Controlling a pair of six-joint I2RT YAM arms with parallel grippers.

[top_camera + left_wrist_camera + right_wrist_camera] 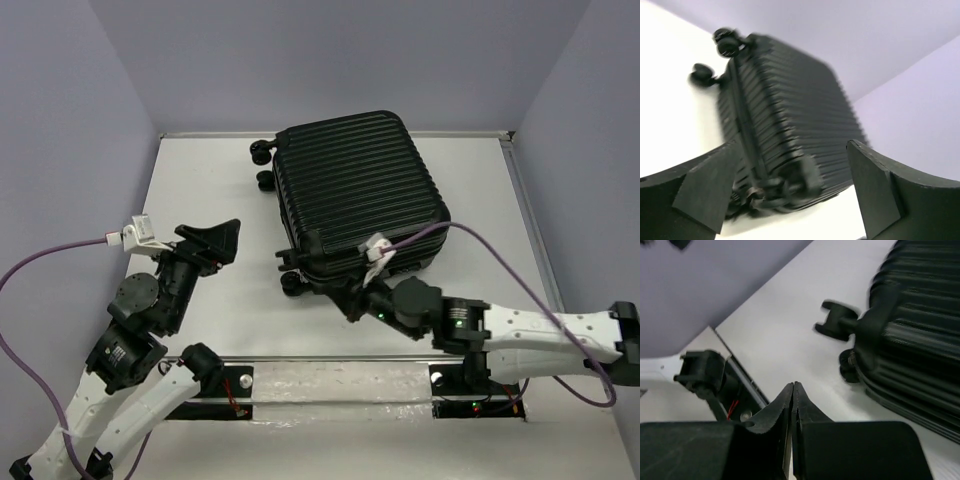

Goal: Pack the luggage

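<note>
Top external: closed black luggage [355,190] flat on surface [200,320], toward 12 o'clock. Left claw [215,240] at its 8 o'clock, spread wide, empty. Right claw [352,303] at 6, pinched shut on nothing, beside wheel [292,283].

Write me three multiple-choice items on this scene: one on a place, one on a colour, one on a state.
1. Where does the luggage lie?
A. on the white table
B. on a shelf
C. held up in a gripper

2. What colour is its shell?
A. red
B. silver
C. black

3. How does the right gripper stand?
A. wide open
B. shut and empty
C. shut on a wheel

Answers:
1 A: it lies flat on the tabletop in the top view.
2 C: the ribbed shell is black in every view.
3 B: its jaws meet with nothing between them in the right wrist view.
</note>
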